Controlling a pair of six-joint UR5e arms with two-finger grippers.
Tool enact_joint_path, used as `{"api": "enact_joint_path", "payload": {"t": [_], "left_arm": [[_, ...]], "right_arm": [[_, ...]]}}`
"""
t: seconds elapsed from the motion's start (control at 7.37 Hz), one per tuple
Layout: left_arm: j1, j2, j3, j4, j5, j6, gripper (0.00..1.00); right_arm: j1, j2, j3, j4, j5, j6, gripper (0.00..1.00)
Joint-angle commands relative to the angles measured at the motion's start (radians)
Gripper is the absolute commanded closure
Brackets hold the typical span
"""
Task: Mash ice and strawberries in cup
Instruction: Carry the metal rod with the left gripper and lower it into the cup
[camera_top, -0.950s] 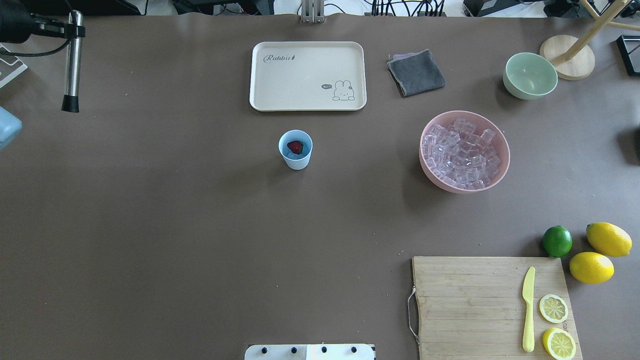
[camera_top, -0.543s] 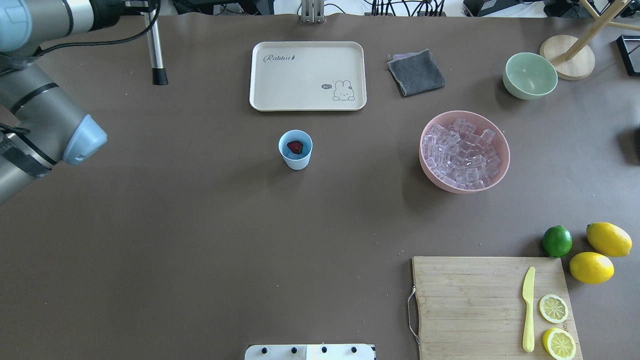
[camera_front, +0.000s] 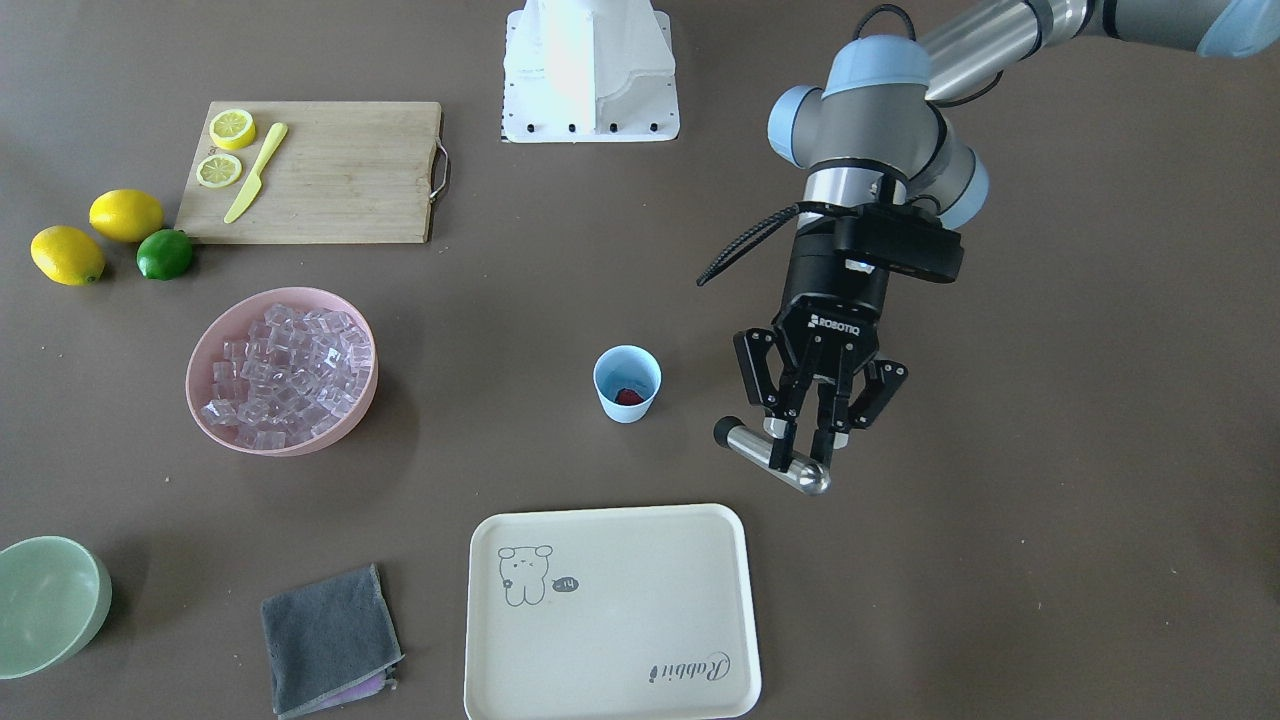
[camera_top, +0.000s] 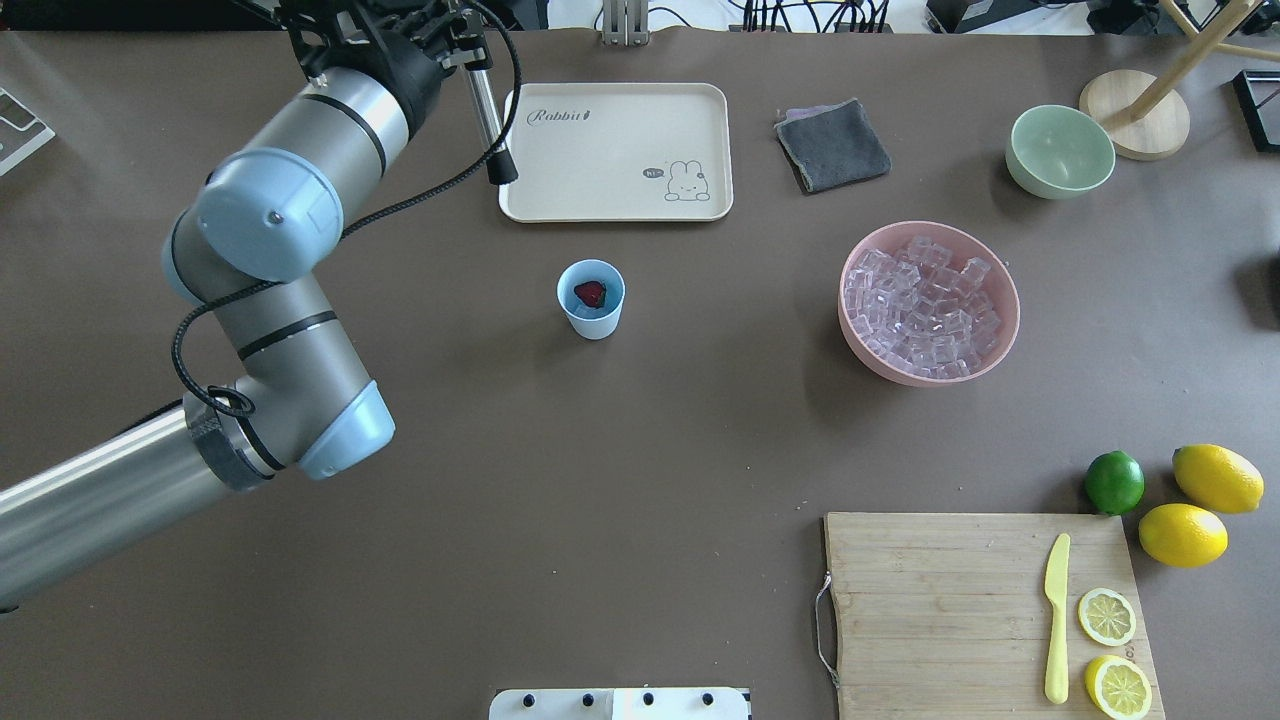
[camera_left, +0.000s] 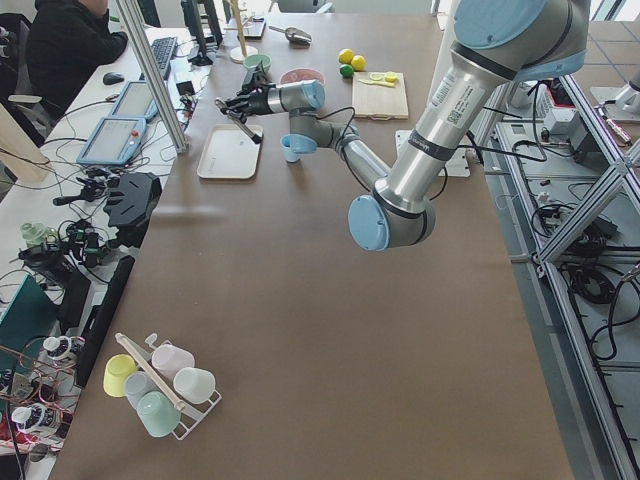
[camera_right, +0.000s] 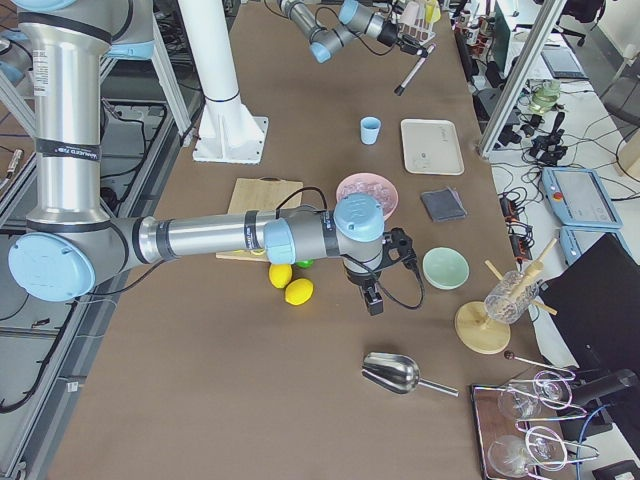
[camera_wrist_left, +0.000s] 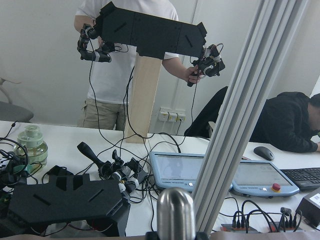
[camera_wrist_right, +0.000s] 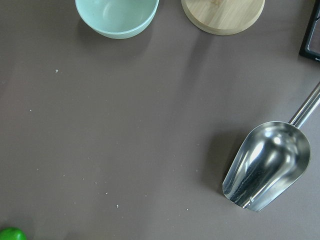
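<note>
The light blue cup (camera_top: 591, 299) stands mid-table with the red strawberry (camera_top: 590, 293) inside; both show in the front view, cup (camera_front: 627, 384) and strawberry (camera_front: 628, 396). The ice (camera_top: 925, 305) fills the pink bowl (camera_top: 875, 358) to the cup's right. My left gripper (camera_top: 466, 50) is shut on a steel muddler (camera_top: 487, 110) with a black tip, held above the table by the tray's left edge, apart from the cup. In the front view the gripper (camera_front: 805, 440) hangs beside the cup. My right gripper (camera_right: 372, 297) shows only in the right side view; it is open and empty.
A cream tray (camera_top: 615, 150), a grey cloth (camera_top: 832, 144) and a pale green bowl (camera_top: 1060, 150) lie at the far side. A cutting board (camera_top: 950, 610) with a yellow knife and lemon slices, a lime and lemons sit near right. A steel scoop (camera_wrist_right: 267, 165) lies below the right wrist.
My left arm has swung in from the left edge, carrying the muddler rightward to the tray's left edge. The cup, strawberry and bowl have not moved.
</note>
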Motion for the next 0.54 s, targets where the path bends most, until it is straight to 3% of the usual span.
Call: {"api": "enact_joint_path", "payload": {"t": [0.0,0.41], "left_arm": [[0.191,-0.012,-0.006,0.045,0.258,0.001,0.76],[0.213,-0.038,-0.005,0.047,0.31,0.005,0.76]], "right_arm": [[-0.002,0.0,0.001,0.0,0.0,0.0,0.01],[-0.002,-0.012,0.005,0.0,0.0,-0.001,0.01]]}}
